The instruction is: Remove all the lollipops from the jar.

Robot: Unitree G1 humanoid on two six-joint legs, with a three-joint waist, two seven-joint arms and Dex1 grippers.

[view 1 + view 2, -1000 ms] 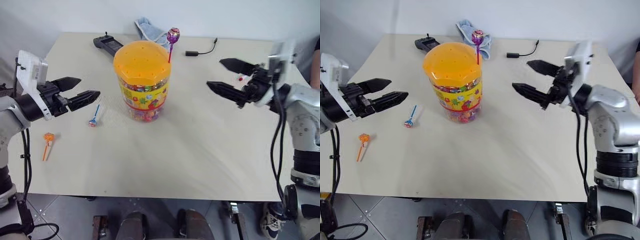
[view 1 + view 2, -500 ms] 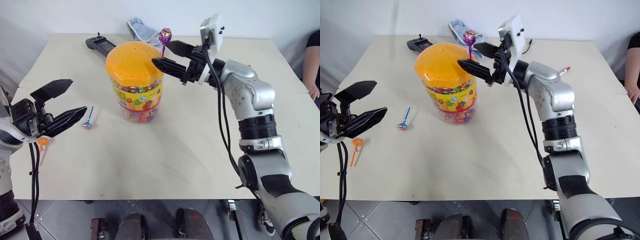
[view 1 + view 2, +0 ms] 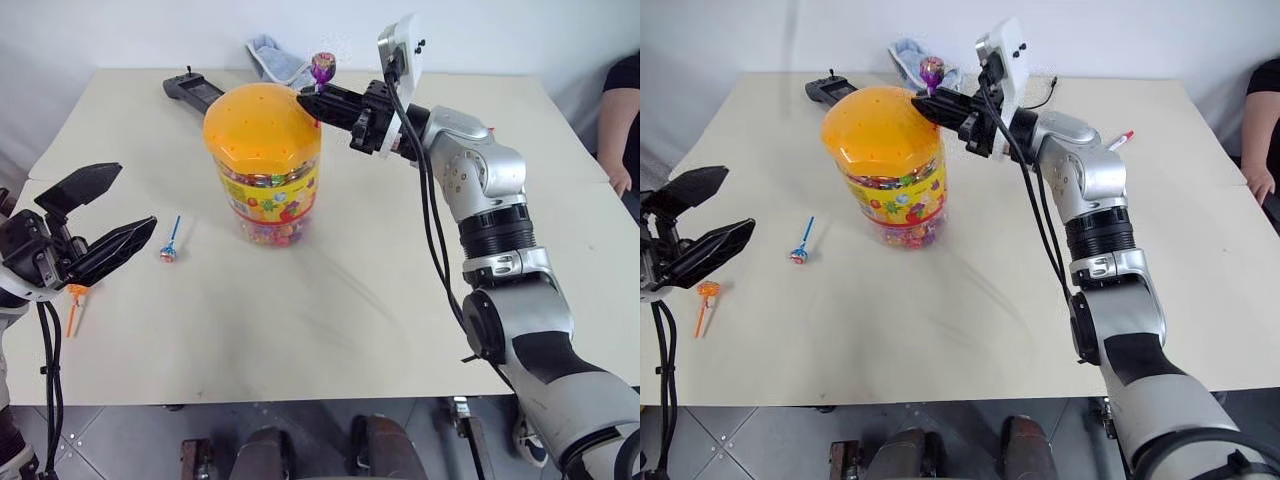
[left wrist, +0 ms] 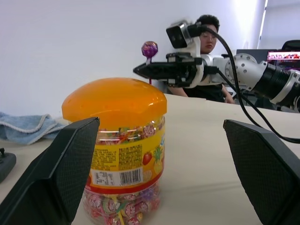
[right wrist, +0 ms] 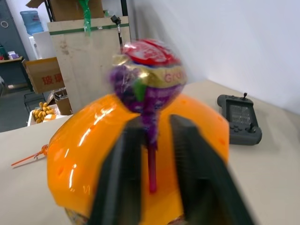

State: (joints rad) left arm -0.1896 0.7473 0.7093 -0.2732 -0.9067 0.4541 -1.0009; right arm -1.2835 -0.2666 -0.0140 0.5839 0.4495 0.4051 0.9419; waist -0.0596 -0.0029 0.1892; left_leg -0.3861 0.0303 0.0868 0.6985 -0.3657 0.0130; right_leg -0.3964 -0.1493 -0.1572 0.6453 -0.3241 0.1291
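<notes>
Lollipops, three in all, placed relative to the jar (image 3: 262, 160): the purple lollipop (image 3: 322, 67) stands upright with its stick in a hole of the domed orange lid (image 3: 260, 125), on the lid's far right side. You will find the pink-blue lollipop (image 3: 168, 248) lying on the table (image 3: 350, 310) just left of the jar, blue stick pointing away from you. The orange lollipop (image 3: 76, 298) lies farther left and nearer you, well apart from the jar.

Right gripper (image 3: 312, 100): reaching in over the lid from the jar's right, its two black fingers closing on the purple lollipop's red stick, just below the wrapped head; the right wrist view shows the stick between them, with a gap still left.

Left gripper (image 3: 120, 212): held above the table to the jar's left, fingers spread wide, holding nothing.

Behind the jar you see a black handheld controller (image 3: 190, 88) and a crumpled blue cloth (image 3: 275, 56). A red-and-white marker pen (image 3: 1120, 140) lies on the table to the jar's far right. A person (image 4: 208, 37) sits beyond the table.
</notes>
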